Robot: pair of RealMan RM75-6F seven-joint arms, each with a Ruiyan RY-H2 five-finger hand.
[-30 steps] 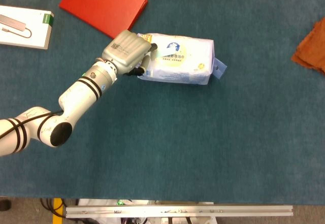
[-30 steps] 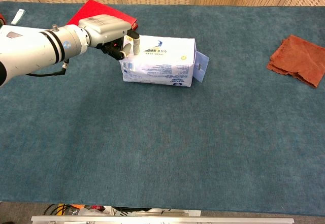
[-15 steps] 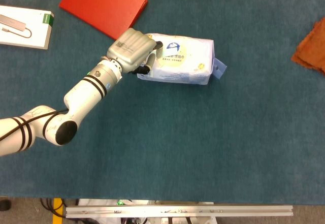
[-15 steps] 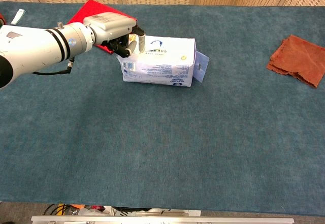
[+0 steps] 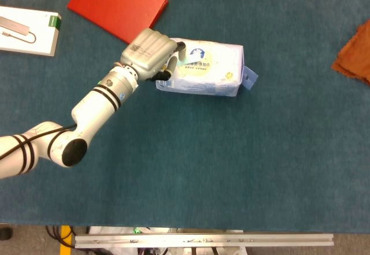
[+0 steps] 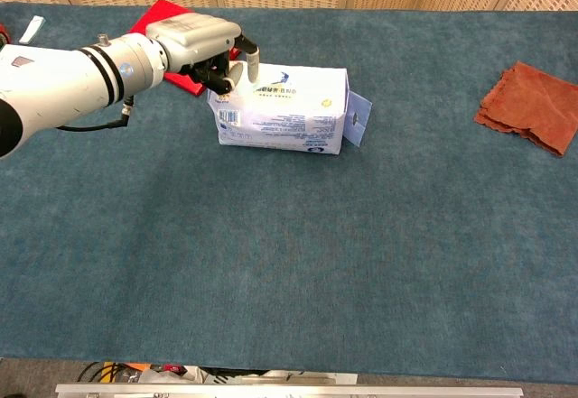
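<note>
1. The tissue pack (image 5: 203, 68) lies flat on the blue bench (image 5: 231, 162), left of its middle and toward the far side, with a small blue tab sticking out of its right end.
2. The left hand (image 5: 151, 54) is at the pack's left end, its fingers (image 6: 246, 62) over the top edge, holding nothing.
3. A red folder (image 5: 117, 5) lies just behind the hand, partly hidden by it in the chest view.
4. A white box (image 5: 28, 30) sits at the far left edge.
5. An orange cloth (image 6: 532, 106) lies well apart, at the right side.
6. The right hand shows in neither view.
</note>
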